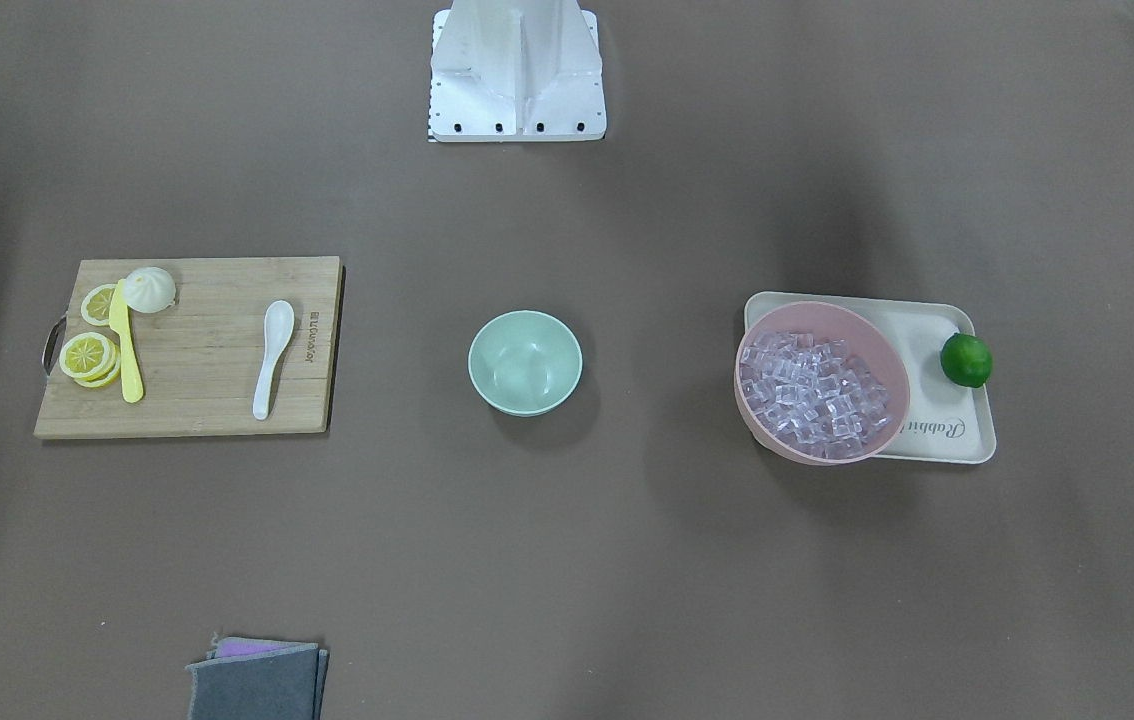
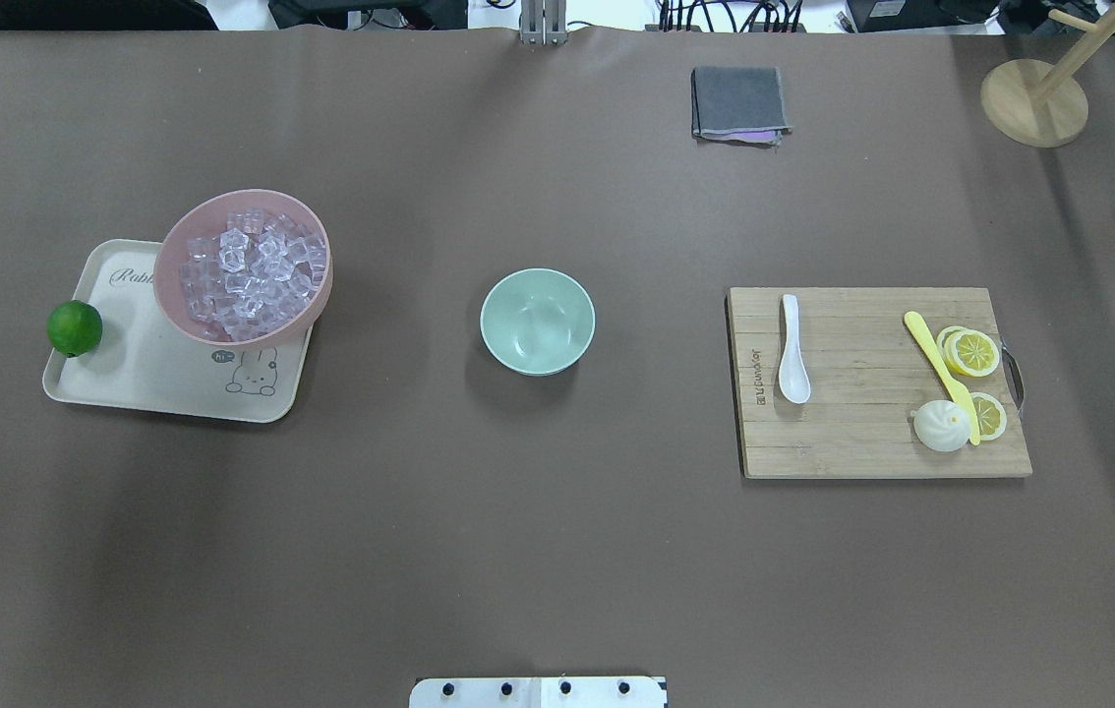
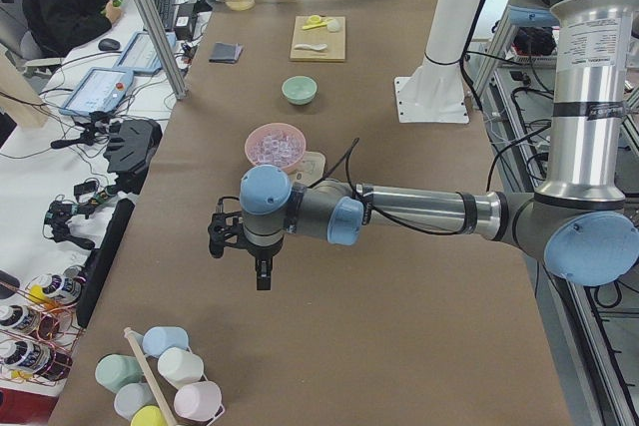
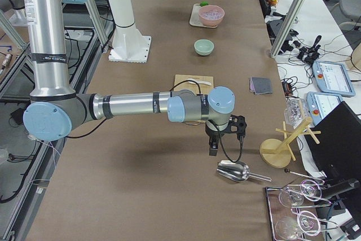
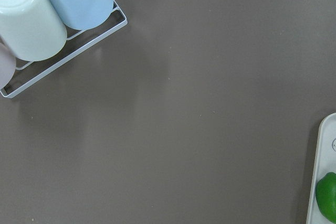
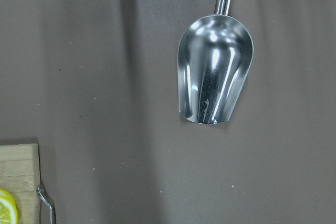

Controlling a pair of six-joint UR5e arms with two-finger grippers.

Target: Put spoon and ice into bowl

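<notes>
Overhead exterior, spoon [image 2: 793,354] on board [image 2: 872,433], bowl [image 2: 518,339] apart

Brown-covered table [image 2: 557,551], side desks [image 3: 60,127]

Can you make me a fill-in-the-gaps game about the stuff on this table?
The spoon lies on the wooden ____.
The ice fills the bigger bowl, which is coloured ____.
The small green bowl has ____ inside it.
The lime sits on the ____.
Missing words: board, pink, nothing, tray.
</notes>
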